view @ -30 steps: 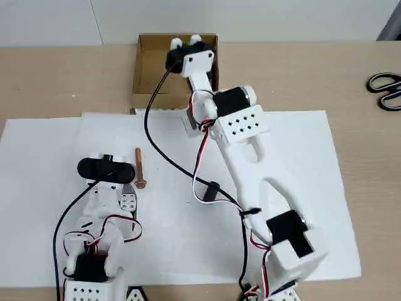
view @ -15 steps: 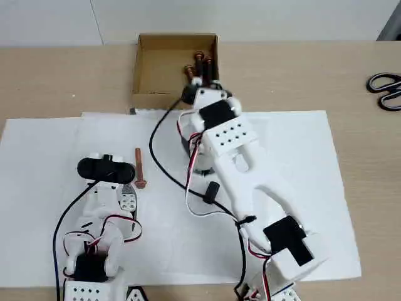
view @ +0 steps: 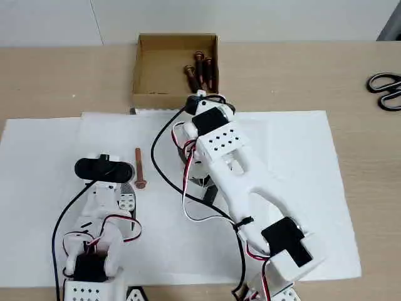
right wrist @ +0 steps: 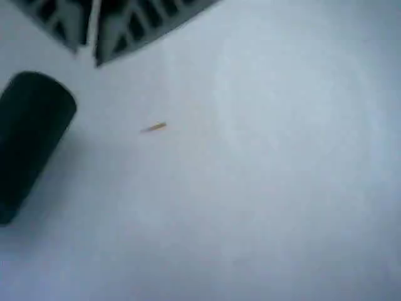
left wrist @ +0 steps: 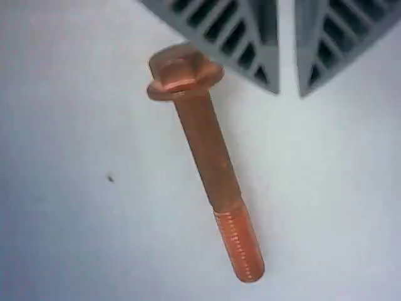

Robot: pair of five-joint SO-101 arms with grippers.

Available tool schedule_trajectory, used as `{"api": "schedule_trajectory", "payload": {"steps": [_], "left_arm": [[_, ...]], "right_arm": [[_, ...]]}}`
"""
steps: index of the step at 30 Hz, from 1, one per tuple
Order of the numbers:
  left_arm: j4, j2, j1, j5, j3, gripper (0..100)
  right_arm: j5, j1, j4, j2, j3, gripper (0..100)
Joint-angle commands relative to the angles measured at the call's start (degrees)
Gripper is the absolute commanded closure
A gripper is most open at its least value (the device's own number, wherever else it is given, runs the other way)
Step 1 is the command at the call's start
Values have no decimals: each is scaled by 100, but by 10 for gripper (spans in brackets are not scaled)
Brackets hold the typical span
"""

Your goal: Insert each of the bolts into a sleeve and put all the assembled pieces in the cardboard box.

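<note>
Bolt [left wrist: 213, 166] first: the one loose copper bolt lies flat on the white paper [view: 301, 163], just beside the tips of my left end effector [left wrist: 288, 88]. Its flanged head is nearest those tips and its threaded end points away from them. The left end effector is pressed almost together, with only a slit between the grey fingers, and it pinches nothing.

The black sleeve [right wrist: 31, 144] lies on its side on the same sheet, close to the tips of my right end effector [right wrist: 92, 53]. That one is likewise drawn nearly together and empty.

Beyond the right end effector, at the far edge of the paper, the cardboard box [view: 160, 69] sits on the bench [view: 301, 69]. A few assembled pieces [view: 200, 68] are already lying in one corner of it.

I judge that I am at the start of the last pairing, with this bolt and this sleeve yet to be joined. The next move calls for spreading both end effectors. The left then settles over the bolt's shank and the right over the sleeve, so each can be lifted and lined up end to end for the insertion.
</note>
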Motion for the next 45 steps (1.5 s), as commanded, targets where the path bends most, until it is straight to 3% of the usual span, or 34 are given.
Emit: {"api": "schedule_trajectory", "payload": {"steps": [1, 23, 30, 45], "left_arm": [[9, -44, -9, 18, -127, 994], [9, -44, 9, 18, -127, 994], [0, -44, 18, 18, -127, 994], [0, -44, 18, 18, -127, 994]], "right_arm": [[-44, 119, 75, -295, -26, 990], [-26, 110, -84, -233, 598, 988], [53, 101, -163, -233, 615, 841], [53, 40, -637, 426, 589, 866]]}}
